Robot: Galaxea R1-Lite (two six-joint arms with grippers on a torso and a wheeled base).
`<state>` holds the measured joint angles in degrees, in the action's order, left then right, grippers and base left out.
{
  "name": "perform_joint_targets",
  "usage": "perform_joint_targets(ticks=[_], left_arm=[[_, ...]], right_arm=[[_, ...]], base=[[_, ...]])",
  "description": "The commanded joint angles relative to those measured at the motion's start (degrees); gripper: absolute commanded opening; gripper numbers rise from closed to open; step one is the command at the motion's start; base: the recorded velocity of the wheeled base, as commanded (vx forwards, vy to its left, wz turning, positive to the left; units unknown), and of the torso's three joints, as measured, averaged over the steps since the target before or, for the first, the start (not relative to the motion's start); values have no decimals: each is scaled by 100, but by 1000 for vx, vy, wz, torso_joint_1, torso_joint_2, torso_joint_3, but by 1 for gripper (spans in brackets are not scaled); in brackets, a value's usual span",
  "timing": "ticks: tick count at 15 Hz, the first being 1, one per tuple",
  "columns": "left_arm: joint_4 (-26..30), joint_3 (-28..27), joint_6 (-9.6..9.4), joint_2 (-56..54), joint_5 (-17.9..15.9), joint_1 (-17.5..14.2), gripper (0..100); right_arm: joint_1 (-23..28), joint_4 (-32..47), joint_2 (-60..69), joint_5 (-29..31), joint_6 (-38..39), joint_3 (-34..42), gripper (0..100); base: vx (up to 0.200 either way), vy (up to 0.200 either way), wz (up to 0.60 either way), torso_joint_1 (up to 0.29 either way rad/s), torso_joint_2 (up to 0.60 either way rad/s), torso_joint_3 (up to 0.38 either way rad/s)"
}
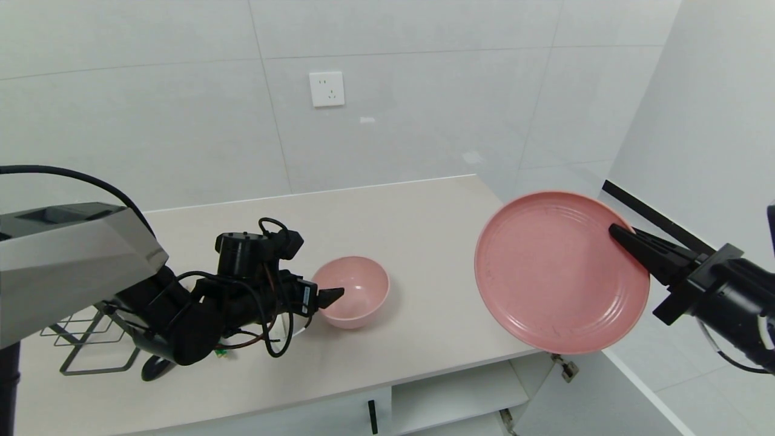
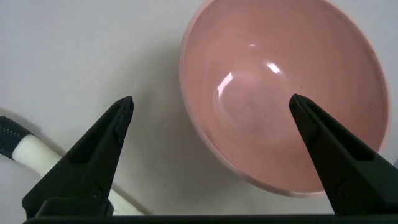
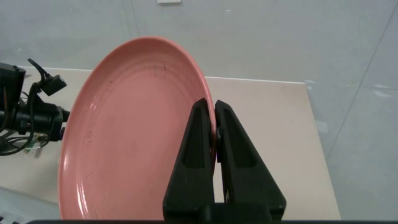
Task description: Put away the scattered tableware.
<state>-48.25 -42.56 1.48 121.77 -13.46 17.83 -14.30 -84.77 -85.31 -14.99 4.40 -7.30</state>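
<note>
A pink bowl [image 1: 352, 292] stands upright on the beige counter [image 1: 418, 212], near its middle. My left gripper [image 1: 330, 295] is open at the bowl's left side. In the left wrist view one finger hangs over the inside of the bowl [image 2: 280, 93] and the other outside its rim, so the left gripper [image 2: 211, 102] straddles the near wall. My right gripper [image 1: 615, 231] is shut on the rim of a pink plate [image 1: 560, 272], which is held tilted in the air off the counter's right end. In the right wrist view the right gripper [image 3: 216, 111] pinches the plate [image 3: 130, 130] at its edge.
A wire rack [image 1: 91, 339] sits at the counter's left front. A white-handled utensil [image 2: 28, 152] lies beside my left gripper. Below the counter's front edge an open cabinet shelf [image 1: 460, 393] shows. A tiled wall with a socket [image 1: 327, 89] stands behind.
</note>
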Motion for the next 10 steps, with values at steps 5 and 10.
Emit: perform_joint_targets(ticks=[5,10], left_arm=[[0,-16,2,128,1,62,100],[0,-42,2,251,1,89,100]], right_arm=[[-3,-4,-3,-3,8,-8,0],[-3,-4,6,-3,8,-17,0]], base=[[0,0,0,0,0,0],[0,0,0,0,0,0]])
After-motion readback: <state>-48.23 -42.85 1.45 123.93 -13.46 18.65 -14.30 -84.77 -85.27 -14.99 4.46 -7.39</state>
